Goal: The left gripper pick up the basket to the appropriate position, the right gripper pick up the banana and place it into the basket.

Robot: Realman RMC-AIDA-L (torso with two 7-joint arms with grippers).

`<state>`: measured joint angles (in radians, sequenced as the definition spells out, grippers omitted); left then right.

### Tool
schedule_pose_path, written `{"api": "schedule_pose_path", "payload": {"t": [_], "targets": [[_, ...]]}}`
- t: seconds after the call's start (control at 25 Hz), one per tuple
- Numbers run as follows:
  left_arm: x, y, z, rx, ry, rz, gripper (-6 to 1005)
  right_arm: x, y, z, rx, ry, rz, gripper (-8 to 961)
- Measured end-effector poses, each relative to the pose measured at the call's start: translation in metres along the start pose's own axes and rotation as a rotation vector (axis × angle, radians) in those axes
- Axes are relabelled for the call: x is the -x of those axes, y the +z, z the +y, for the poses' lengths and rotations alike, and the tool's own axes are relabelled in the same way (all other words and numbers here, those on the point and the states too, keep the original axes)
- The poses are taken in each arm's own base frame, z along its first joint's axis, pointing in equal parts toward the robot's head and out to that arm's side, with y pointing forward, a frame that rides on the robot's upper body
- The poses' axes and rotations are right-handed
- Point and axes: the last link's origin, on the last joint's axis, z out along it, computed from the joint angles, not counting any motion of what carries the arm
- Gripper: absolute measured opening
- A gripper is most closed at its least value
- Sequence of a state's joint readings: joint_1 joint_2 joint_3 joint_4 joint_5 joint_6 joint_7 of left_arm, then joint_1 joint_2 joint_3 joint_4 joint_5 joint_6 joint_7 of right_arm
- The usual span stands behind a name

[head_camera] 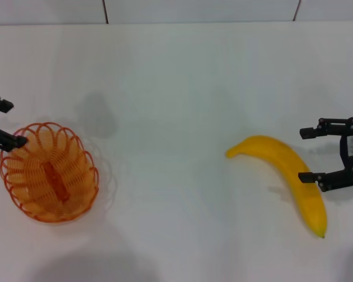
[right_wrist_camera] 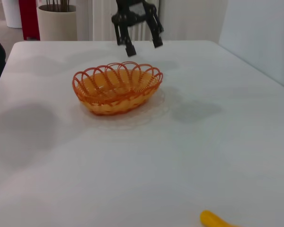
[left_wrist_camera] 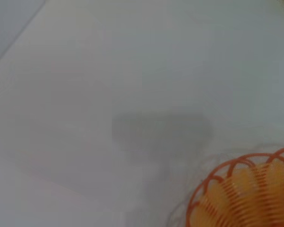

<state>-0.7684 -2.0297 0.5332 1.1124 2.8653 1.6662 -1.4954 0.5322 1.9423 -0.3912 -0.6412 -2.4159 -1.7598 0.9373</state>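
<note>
The left gripper [head_camera: 3, 123] is held with jaws spread over the rim of the basket [head_camera: 49, 172], judged ready to seize it. The right gripper [head_camera: 319, 154] is poised beside the banana [head_camera: 291, 176], jaws spread, nothing gripped. On the white surface [head_camera: 176, 82], 1 basket and 1 banana are counted, well apart.
</note>
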Motion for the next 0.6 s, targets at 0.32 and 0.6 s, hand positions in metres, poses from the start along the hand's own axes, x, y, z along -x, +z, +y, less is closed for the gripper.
{"api": "schedule_pose_path", "payload": {"t": [0.32,0.6], "targets": [[-0.004,0.022,0.004,0.047,-0.019,0.011,875,0.002,0.002,-0.001,0.002,-0.005,-0.003,882],[0.000,0.034,0.008,0.077,-0.078,0.008,876,0.003,0.003,-0.002,0.003,-0.008,-0.004,883]]}}
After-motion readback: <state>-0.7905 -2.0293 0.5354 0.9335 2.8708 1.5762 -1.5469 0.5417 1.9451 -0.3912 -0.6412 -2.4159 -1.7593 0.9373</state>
